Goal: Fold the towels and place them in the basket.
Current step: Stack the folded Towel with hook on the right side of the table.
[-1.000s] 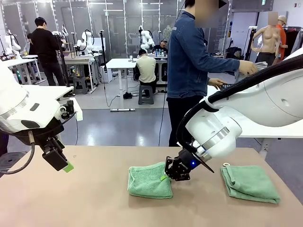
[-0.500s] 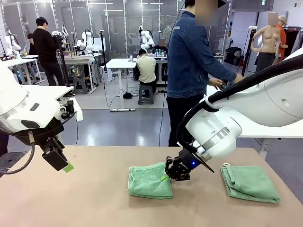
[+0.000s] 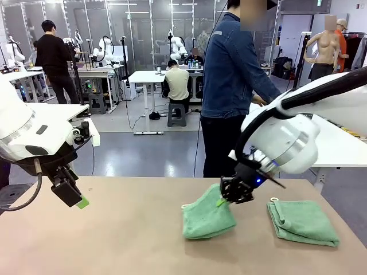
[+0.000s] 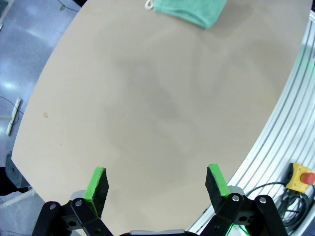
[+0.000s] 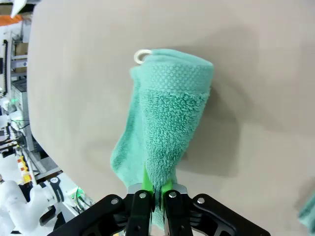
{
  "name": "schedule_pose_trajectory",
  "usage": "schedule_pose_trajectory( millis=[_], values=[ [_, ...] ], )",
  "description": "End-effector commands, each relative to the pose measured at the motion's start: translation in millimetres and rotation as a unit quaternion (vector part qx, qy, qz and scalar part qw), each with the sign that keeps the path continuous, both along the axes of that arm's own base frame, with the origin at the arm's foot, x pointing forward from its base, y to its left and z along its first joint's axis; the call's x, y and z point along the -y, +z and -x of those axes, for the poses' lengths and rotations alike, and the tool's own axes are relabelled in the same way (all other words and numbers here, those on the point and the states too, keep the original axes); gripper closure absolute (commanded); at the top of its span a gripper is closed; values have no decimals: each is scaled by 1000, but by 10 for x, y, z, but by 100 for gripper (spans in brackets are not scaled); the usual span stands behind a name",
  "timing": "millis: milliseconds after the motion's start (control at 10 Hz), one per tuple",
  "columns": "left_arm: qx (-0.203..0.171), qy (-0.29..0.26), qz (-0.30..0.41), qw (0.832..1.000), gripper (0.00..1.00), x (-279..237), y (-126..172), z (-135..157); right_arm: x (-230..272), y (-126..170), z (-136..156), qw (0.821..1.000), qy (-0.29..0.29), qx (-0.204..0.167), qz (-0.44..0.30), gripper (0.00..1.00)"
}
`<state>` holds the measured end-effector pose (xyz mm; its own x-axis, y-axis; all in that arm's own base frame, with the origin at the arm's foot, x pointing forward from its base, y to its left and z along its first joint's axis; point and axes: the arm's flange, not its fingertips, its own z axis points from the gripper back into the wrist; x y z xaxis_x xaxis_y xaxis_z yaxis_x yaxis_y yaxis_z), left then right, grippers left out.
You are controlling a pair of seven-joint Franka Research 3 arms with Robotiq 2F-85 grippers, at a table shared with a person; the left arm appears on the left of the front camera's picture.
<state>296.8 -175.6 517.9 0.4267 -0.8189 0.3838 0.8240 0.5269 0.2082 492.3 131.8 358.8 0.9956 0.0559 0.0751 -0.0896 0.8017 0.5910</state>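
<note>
Right gripper (image 3: 229,197) pinches hanging towel (image 3: 207,219) by one edge (thin grip); could slip, unfold. Left gripper (image 4: 156,183) wide open, far from towel.

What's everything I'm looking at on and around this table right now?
Held towel: one, mint green, folded, hanging from the right gripper, lower edge just above the table.
Second towel: one, mint green, folded, lying flat at the table's right.
Table: one, tan.
Person: one, blue denim jacket, standing beyond the far edge.
Left gripper: black, green pads, open, hovering over bare table.
Right gripper: black, shut on the held towel.
</note>
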Motion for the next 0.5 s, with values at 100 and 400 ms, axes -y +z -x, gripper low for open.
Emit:
schedule_pose_trajectory(
  millis=[100, 400],
  values=[
    [7, 7, -4, 1000, 0, 28, -7, -9, 497, 424, 42, 1000, -7, 2, 30, 93],
    [7, 7, -4, 1000, 0, 28, -7, -9, 844, 718, -31, 997, 26, 34, 59, 93]
  ],
)
